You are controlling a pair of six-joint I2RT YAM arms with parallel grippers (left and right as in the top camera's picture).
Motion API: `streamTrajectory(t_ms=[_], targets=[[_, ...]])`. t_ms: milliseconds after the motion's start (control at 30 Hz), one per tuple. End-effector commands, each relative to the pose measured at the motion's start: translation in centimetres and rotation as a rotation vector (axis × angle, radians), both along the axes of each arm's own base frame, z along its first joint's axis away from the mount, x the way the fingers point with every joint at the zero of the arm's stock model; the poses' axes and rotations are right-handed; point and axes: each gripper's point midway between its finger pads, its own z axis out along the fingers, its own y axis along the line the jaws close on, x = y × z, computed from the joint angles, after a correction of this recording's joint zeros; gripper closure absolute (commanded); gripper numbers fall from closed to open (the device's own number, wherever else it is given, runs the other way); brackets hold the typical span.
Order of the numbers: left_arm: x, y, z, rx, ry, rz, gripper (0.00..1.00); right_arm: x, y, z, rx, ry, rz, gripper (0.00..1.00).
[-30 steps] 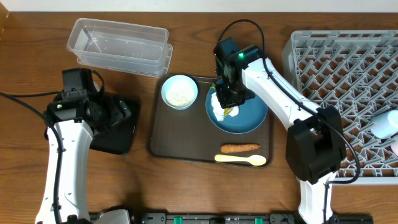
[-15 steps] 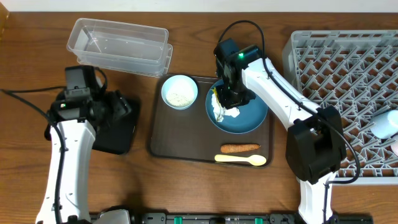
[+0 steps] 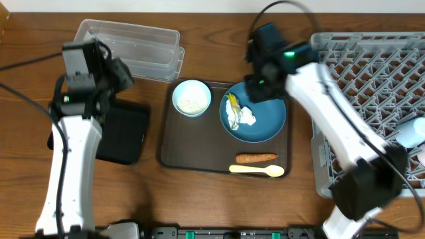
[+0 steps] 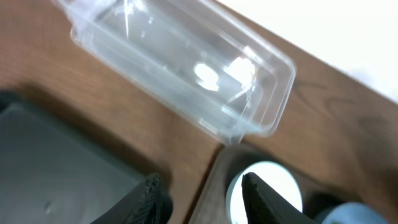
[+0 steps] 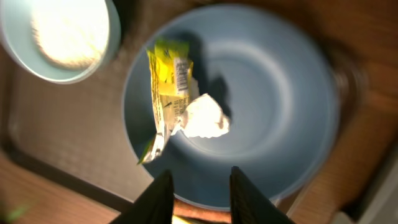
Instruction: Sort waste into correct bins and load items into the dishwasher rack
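Sitting at the right edge of the wooden bench, the light-grey dishwasher rack has a pale cup at its far right side. The brown serving tray is at centre. The clear plastic tub is upper left, with the black tray below it, left of the serving tray.

On the serving tray:
- The dark blue plate carries crumpled white paper touching a yellow-green wrapper.
- The pale blue bowl, with rice grains inside, sits just left of the plate.
- The carrot piece and cream spoon lie side by side along the near edge.

The left end effector hangs over the bench between tub and black tray, fingers partly apart, empty. The right end effector is above the plate, fingers a modest way apart, gripping nothing.
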Motion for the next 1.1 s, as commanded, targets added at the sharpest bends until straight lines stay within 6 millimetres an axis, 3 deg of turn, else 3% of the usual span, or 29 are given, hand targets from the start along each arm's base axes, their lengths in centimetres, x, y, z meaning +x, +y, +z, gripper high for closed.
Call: streamTrajectory(t_ms=[0, 167, 333, 500, 700, 833, 1067], targets=[[2.8, -0.2, -0.8, 0.033, 0.027, -0.038, 0.56, 0.1, -1.9, 3.5, 0.023, -0.075, -0.039, 0.67], [7.2, -2.5, -1.9, 0.074, 0.058, -0.139, 0.55, -1.2, -3.3, 6.1, 0.035, -0.112, -0.051, 0.66], [10.8, -4.6, -3.8, 0.114, 0.064, -0.221, 0.54, -2.6, -3.9, 6.9, 0.030, -0.102, -0.053, 0.66], [12.2, -4.9, -7.9, 0.122, 0.121, -0.222, 0.54, -3.4, -4.3, 6.6, 0.016, -0.070, -0.054, 0.67], [12.8, -7.3, -12.0, 0.119, 0.177, -0.271, 0.54, -3.5, -4.3, 6.6, 0.015, -0.066, -0.054, 0.69], [13.7, -10.1, -12.1, 0.125, 0.132, -0.318, 0.54, -3.7, -4.4, 6.5, 0.011, -0.057, -0.054, 0.71], [14.3, -16.7, -10.5, 0.109, 0.027, -0.408, 0.54, -4.0, -4.5, 6.4, 0.006, -0.045, -0.054, 0.74]])
